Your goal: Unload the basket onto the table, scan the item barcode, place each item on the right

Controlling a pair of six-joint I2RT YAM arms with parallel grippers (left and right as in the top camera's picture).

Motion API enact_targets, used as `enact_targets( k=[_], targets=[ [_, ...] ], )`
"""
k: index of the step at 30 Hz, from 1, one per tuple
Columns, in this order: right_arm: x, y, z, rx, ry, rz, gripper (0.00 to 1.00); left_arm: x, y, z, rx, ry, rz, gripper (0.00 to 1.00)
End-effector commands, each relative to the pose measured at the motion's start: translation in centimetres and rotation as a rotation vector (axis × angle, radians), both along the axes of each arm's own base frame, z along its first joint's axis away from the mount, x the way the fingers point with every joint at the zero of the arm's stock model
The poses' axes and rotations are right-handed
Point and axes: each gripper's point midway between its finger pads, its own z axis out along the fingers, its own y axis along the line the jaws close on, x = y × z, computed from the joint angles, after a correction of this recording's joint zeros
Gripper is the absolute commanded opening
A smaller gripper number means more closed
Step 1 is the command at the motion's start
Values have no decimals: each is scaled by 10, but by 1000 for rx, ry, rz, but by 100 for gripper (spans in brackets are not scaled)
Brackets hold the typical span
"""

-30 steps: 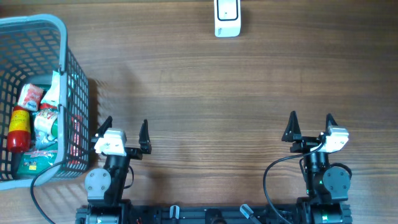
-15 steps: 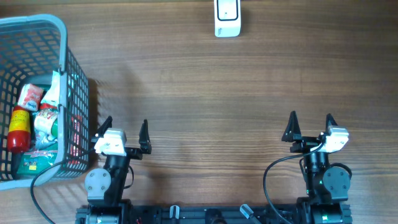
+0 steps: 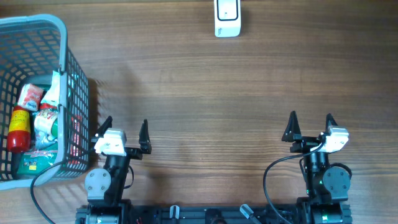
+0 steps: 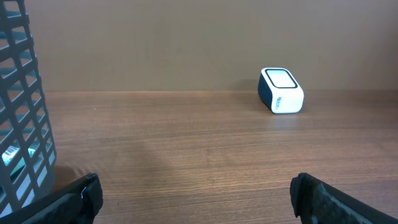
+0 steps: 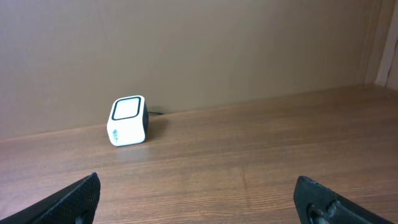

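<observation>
A white barcode scanner [image 3: 227, 17] with a dark window stands at the far middle edge of the wooden table; it also shows in the left wrist view as the scanner [image 4: 280, 91] and in the right wrist view as the scanner [image 5: 128, 120]. Several packaged items [image 3: 37, 124], among them a red bottle [image 3: 19, 129], lie in the grey basket [image 3: 73, 81] at the left. My left gripper [image 3: 125, 127] stands open at the near edge beside the basket, holding nothing. My right gripper [image 3: 310, 124] stands open at the near right, also with nothing in it.
The basket's mesh wall [image 4: 22, 112] rises close on the left of my left gripper. A plain wall [image 5: 199, 43] backs the table behind the scanner. Bare wood lies between the grippers and the scanner.
</observation>
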Motion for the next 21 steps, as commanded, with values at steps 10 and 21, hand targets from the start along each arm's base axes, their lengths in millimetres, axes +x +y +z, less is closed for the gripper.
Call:
enact_targets(
  k=[10,21],
  targets=[
    [0,3,0,-16,-1,16,100,0,-1,-1,1,4,-1,100],
    [0,3,0,-16,-1,16,100,-8,-32,15,-115,-20,-183,100]
  ],
)
